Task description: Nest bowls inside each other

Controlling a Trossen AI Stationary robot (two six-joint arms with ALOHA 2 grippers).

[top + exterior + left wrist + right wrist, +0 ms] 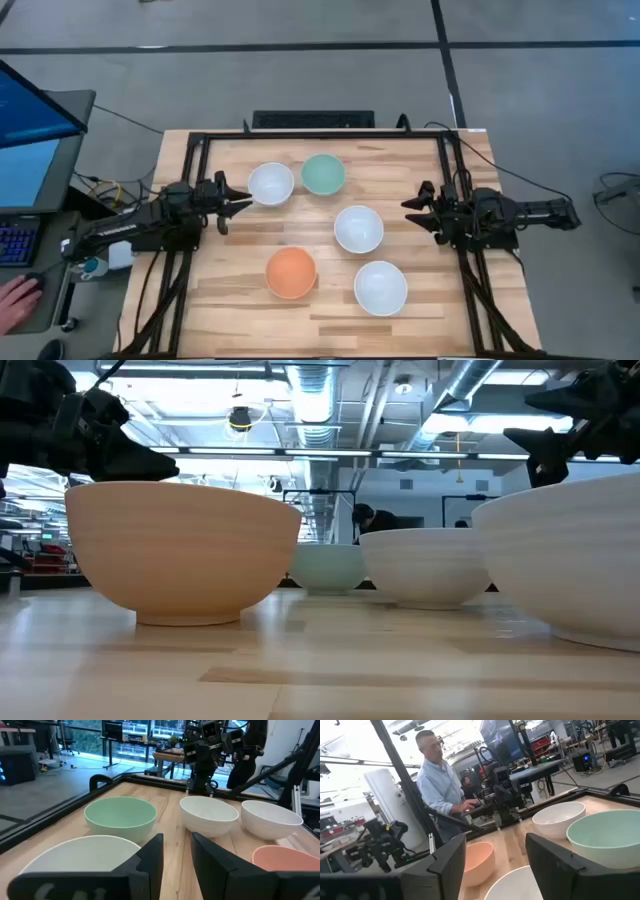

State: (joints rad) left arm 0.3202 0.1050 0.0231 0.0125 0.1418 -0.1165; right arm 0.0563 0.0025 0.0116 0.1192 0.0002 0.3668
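Five bowls sit upright on their bases on the wooden table. In the high view they are a white bowl (271, 183), a mint green bowl (323, 174), a second white bowl (359, 229), an orange bowl (291, 273) and a third white bowl (381, 288). My left gripper (238, 205) is open and hovers just left of the far white bowl (75, 857), close to its rim, holding nothing. My right gripper (412, 208) is open at the table's right side, its fingers pointing toward the middle white bowl (517, 885).
A black metal frame (320, 136) runs along the table's far edge and both sides. A desk with a monitor and keyboard stands off the table's left edge, where a person's hand (15, 300) rests. That person (440, 785) shows in the right wrist view.
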